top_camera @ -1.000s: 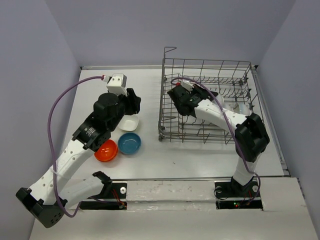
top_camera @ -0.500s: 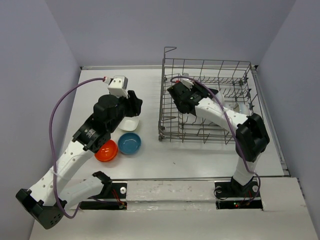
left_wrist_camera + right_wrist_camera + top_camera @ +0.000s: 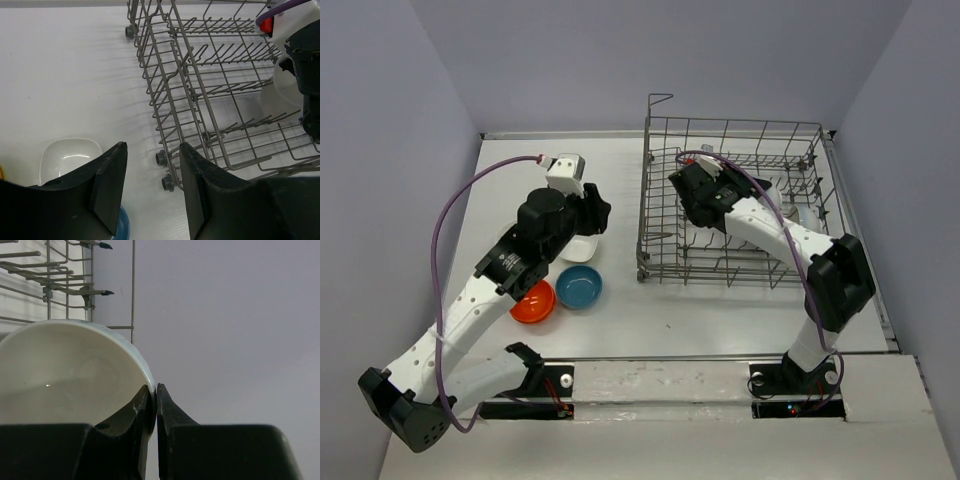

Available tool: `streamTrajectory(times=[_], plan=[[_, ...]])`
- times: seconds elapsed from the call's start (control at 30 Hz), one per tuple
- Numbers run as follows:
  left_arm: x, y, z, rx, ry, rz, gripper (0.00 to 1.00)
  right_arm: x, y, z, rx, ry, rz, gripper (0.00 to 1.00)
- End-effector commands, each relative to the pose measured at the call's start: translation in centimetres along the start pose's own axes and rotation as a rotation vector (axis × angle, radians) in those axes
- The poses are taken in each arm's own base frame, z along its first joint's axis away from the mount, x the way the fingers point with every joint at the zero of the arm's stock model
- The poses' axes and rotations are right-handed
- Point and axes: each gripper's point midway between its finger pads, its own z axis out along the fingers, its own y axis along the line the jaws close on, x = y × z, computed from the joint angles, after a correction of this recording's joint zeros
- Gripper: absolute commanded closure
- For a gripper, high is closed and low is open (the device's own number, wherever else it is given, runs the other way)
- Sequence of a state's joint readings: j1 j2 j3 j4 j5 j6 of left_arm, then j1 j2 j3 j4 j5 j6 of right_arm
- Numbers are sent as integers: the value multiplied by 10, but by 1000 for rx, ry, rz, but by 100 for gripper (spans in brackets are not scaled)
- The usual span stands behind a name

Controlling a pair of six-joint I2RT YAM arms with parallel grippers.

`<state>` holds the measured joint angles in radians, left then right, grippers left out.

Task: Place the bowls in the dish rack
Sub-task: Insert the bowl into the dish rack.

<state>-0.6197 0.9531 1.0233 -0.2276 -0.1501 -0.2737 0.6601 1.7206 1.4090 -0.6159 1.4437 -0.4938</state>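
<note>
- The dish rack (image 3: 735,200) fills the upper right of the top view, standing on the white table (image 3: 620,325), its raised handle at its upper-left corner.
- The right gripper (image 3: 155,390) is inside the rack, in its upper-right part in the top view. Its jaws are pinched narrow on the rim of a round white bowl (image 3: 65,375), with one finger inside the rim and one outside.
- In the right wrist view that bowl fills the left half of the frame, tipped so its hollow faces the camera, with rack wires behind it at upper left.
- The left gripper (image 3: 150,155) hangs over the table left of the rack, its jaws parted fairly wide with nothing between them.
- A squarish white bowl (image 3: 67,157) sits on the table at lower left of the left wrist view, just beside the left finger.
- In the top view a blue bowl (image 3: 579,286) lies below the squarish one, and an orange-red bowl (image 3: 532,301) lies close to the blue one's left, partly under the left arm.
</note>
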Motion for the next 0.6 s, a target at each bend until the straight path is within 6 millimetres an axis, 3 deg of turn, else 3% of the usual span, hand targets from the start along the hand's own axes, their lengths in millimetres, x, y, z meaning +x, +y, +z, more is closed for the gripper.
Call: streamTrajectory(times=[0.0, 0.57], plan=[[-10, -8, 2, 35, -30, -17, 44, 32, -61, -15, 296, 164, 21, 99], [-10, -10, 5, 53, -23, -25, 44, 11, -30, -9, 286, 157, -65, 99]])
